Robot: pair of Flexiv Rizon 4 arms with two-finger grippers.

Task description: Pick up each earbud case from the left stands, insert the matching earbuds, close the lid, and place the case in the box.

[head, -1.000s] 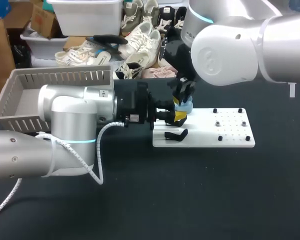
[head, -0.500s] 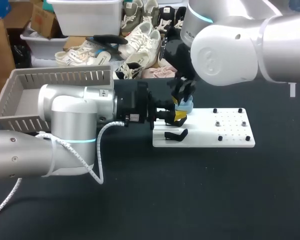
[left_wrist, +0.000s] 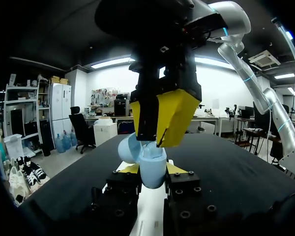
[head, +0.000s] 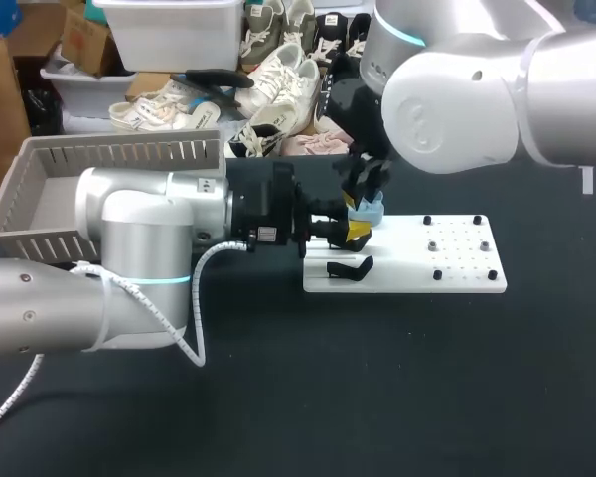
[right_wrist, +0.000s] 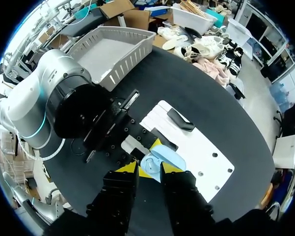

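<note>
Left gripper [head: 350, 235] is clamped on the light-blue earbud case [head: 370, 211], lid flipped open, holding it just above the far-left end of the white board [head: 447, 266]. Right gripper [left_wrist: 160, 123] is right down on top of the case, but I honestly can't tell if it's pinching anything.

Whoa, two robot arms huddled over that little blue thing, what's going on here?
Two robot arms meet at a light blue earbud case just above a white board. The left arm holds the case in its jaws, lid open, while the right arm reaches down onto it from above. The case is not yet in the grey box.
</note>
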